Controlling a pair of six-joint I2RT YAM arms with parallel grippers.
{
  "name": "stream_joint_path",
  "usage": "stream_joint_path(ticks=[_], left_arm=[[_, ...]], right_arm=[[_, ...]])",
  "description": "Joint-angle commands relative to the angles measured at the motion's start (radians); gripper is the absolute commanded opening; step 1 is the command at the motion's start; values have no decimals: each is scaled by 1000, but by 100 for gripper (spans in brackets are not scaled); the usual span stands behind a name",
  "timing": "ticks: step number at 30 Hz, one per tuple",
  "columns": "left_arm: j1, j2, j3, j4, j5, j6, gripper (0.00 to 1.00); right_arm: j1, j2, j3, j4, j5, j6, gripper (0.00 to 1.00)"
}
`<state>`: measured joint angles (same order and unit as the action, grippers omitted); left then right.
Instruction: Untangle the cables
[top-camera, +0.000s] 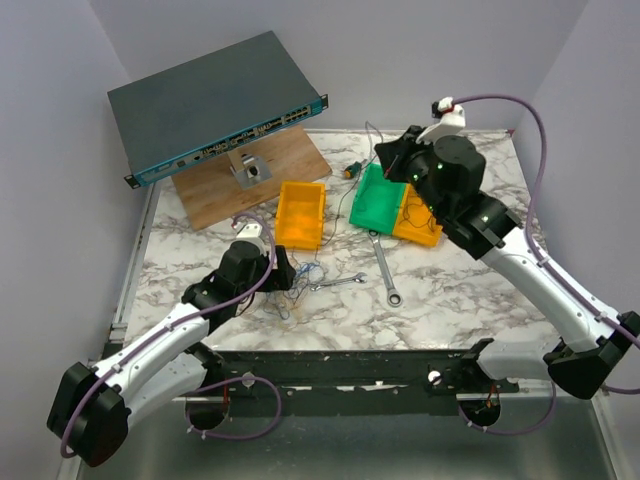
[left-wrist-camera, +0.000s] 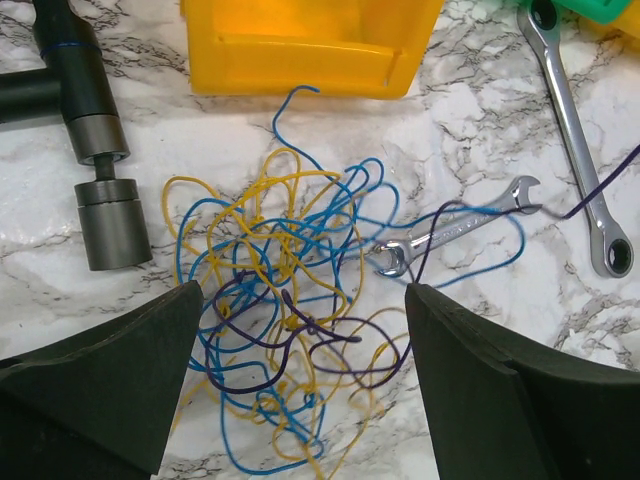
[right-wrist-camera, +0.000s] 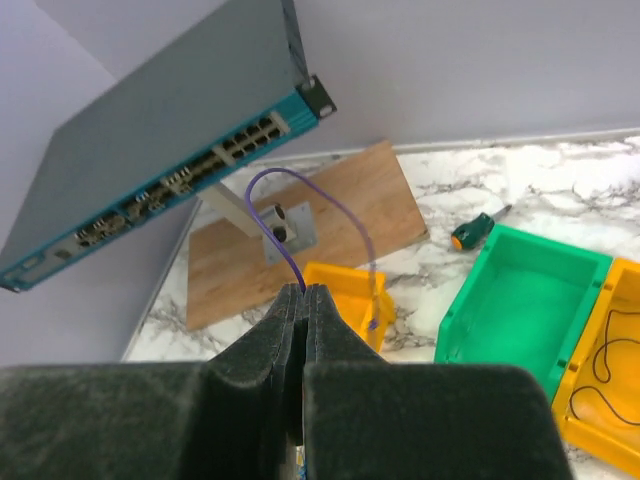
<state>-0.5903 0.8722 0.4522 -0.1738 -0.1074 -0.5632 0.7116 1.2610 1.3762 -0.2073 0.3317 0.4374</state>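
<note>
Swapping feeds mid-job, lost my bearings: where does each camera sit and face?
Top external: above and behind the bases, looking down on the table; both arms show.
Left wrist: low, facing down at the cables; the open left gripper frames them.
Right wrist: raised, facing the network switch; the shut right gripper pinches a purple wire.
Shared: one yellow bin shows in all three.

Bright, even light w/ soft shadows; right tool blurry close to cam.

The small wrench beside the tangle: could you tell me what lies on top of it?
Blue and dark purple strands of the cables cross over the small wrench. Whether any wire runs beneath it cannot be seen.
</note>
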Motion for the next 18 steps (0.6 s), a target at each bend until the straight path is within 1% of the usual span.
stream_joint_path(ticks=[1, 7, 11, 12, 14, 16, 18], left_arm=[[1, -2, 15, 42, 64, 34, 84], [2, -44, 52, 40, 88, 81, 84], [2, -78, 93, 59, 107, 125, 84], [2, -84, 104, 68, 136, 136, 84], [1, -92, 112, 119, 183, 158, 84], [0, -85, 113, 204, 247, 175, 84], [-3, -45, 120, 297, 332, 195, 83]], right_arm=[[-12, -7, 112, -71, 29, -27, 1], [-14, 11, 208, -98, 21, -41, 1], [-14, 23, 266, -111, -29, -39, 1], [-14, 26, 272, -113, -40, -36, 1], [-14, 27, 282, -119, -60, -26, 1], [-14, 26, 281, -118, -78, -19, 1], [-14, 26, 279, -117, -89, -15, 1]])
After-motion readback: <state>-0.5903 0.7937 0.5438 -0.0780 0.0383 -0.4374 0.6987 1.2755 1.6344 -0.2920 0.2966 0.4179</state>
